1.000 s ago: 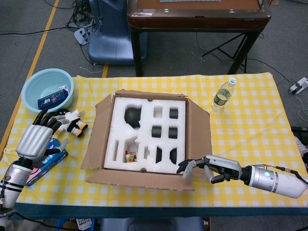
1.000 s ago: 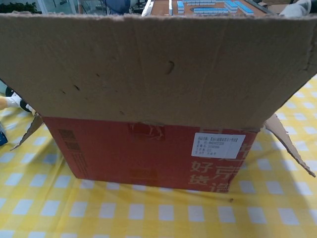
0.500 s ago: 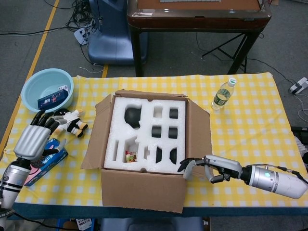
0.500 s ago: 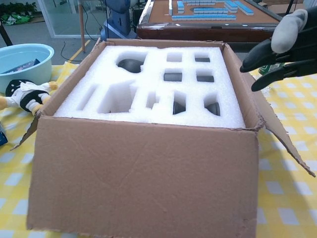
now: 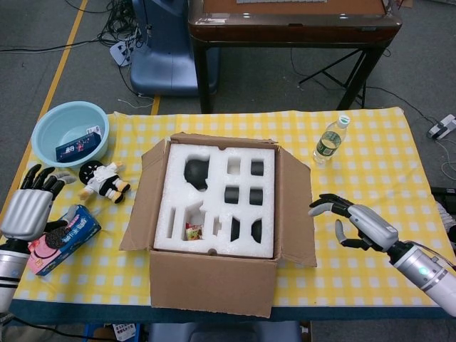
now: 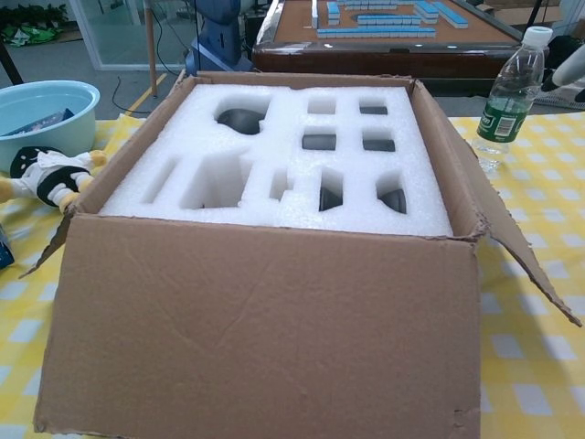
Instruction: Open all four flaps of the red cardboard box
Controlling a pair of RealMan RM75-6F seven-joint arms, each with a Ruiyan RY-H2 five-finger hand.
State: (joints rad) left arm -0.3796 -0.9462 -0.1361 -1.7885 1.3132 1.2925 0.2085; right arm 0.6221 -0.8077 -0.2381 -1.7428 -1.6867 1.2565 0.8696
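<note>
The cardboard box stood with flaps folded out while the left robot hand and right robot hand hovered empty, fingers spread.

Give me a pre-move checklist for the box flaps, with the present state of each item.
1. Near flap folded down over the front: ok.
2. Right flap folded out: ok.
3. Left flap folded out: ok.
4. Far flap fully open: cannot tell, only a narrow strip shows.
5. Right robot hand off the box, holding nothing: ok.
6. Left robot hand away from the box, beside the blue packet: ok.
</note>
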